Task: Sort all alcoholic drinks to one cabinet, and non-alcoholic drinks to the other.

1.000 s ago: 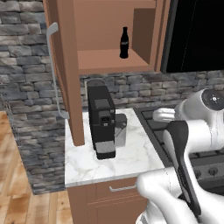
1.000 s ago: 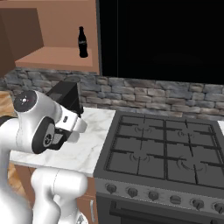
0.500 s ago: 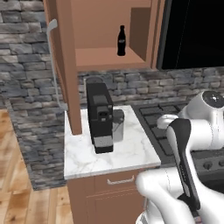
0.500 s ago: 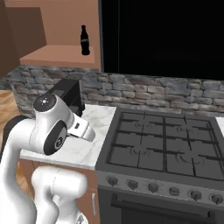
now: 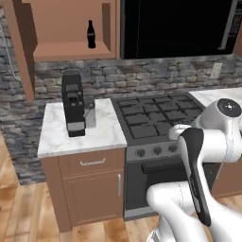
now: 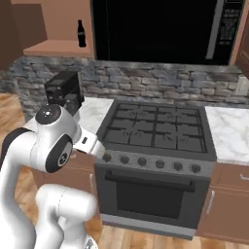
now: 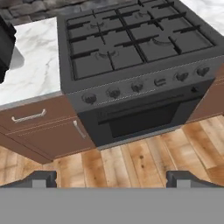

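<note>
A small black cola bottle (image 5: 90, 34) (image 6: 81, 33) with a pale band stands upright on the shelf of the open brown wall cabinet (image 5: 71, 50) (image 6: 52, 47), near the shelf's right end. The cabinet door (image 5: 21, 52) hangs open on the left. My gripper (image 7: 113, 179) is open, its two dark fingertips (image 7: 43, 178) wide apart with nothing between them. It hangs well away from the cabinet, pointing down at the oven front and the wooden floor. My arm is folded close to the base.
A black coffee machine (image 5: 74, 103) (image 6: 63, 87) stands on the marble counter (image 5: 56, 134) under the cabinet. A gas stove (image 5: 156, 113) (image 6: 155, 129) (image 7: 135, 48) lies ahead, with a black microwave (image 6: 160, 29) above it. More counter (image 6: 228, 131) lies to the right.
The whole picture has shifted: the base has driven to the right and back, so the cabinet and coffee machine now sit further left and the stove is central. The gripper stays open.
</note>
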Available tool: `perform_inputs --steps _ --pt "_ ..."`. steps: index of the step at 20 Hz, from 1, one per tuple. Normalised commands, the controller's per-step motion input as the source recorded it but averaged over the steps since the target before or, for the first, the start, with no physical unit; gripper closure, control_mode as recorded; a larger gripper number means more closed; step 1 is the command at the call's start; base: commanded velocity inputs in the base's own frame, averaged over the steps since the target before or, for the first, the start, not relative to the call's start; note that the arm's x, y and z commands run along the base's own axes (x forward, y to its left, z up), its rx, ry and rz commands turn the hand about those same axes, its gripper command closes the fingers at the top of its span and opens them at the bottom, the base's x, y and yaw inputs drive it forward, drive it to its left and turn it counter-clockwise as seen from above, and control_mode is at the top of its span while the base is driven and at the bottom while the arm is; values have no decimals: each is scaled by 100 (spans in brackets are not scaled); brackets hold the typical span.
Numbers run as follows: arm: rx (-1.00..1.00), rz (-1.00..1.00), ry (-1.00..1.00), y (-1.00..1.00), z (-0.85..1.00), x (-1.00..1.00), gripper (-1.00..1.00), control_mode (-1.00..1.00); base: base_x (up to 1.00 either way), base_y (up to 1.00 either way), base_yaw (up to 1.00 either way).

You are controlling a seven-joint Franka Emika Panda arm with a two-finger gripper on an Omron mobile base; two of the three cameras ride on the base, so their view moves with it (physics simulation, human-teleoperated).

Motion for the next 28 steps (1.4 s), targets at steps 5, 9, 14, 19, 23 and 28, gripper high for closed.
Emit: perform_inputs --steps 5,9,14,19,23,28 --pt "0 0 0 0 0 0 -100 100 -67 -98 -6" --pt "0 0 0 0 0 0 -100 100 -59 -100 -2" --pt "0 0 0 0 0 0 -100 100 -26 -100 0" --pt "0 0 0 0 0 0 -100 100 4 -89 0" --pt "0 0 0 0 0 0 -100 100 28 -79 0" --pt "0 0 0 0 0 0 -100 100 55 -46 0"
